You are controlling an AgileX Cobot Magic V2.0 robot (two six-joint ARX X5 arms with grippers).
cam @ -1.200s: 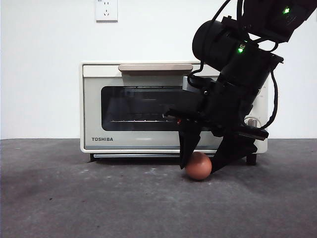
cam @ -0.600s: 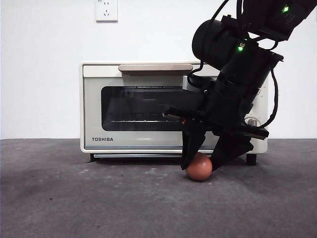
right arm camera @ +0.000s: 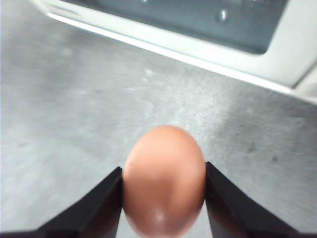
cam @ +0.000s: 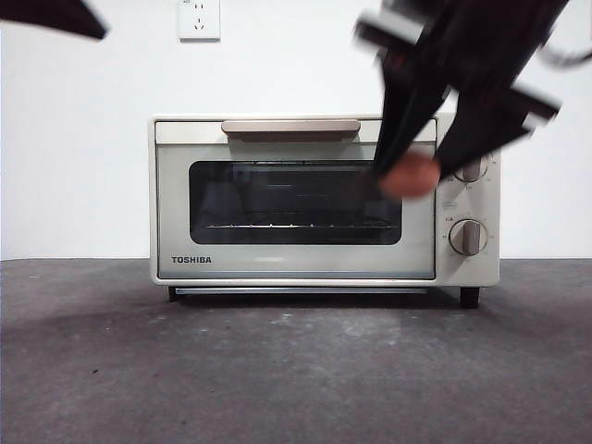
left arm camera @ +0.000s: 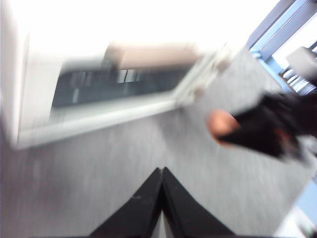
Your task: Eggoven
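My right gripper (cam: 412,176) is shut on the reddish-brown egg (cam: 411,176) and holds it in the air in front of the oven's right side, level with the window. The right wrist view shows the egg (right arm camera: 164,178) clamped between both jaws above the grey table. The cream TOSHIBA oven (cam: 277,264) stands at the back with its door closed. My left gripper (left arm camera: 161,171) is shut and empty, above the table to the left; its view shows the oven (left arm camera: 99,114) and the egg (left arm camera: 221,127) held by the other arm. A dark tip (cam: 55,16) shows at the top left corner.
The oven has a tan door handle (cam: 290,126) on top and two dials (cam: 467,237) at the right. A wall socket (cam: 199,18) is on the white wall behind. The grey table (cam: 231,370) stretches in front.
The right gripper closed on the egg and lifted it from the table up to window height. A dark arm tip has appeared at the top left corner.
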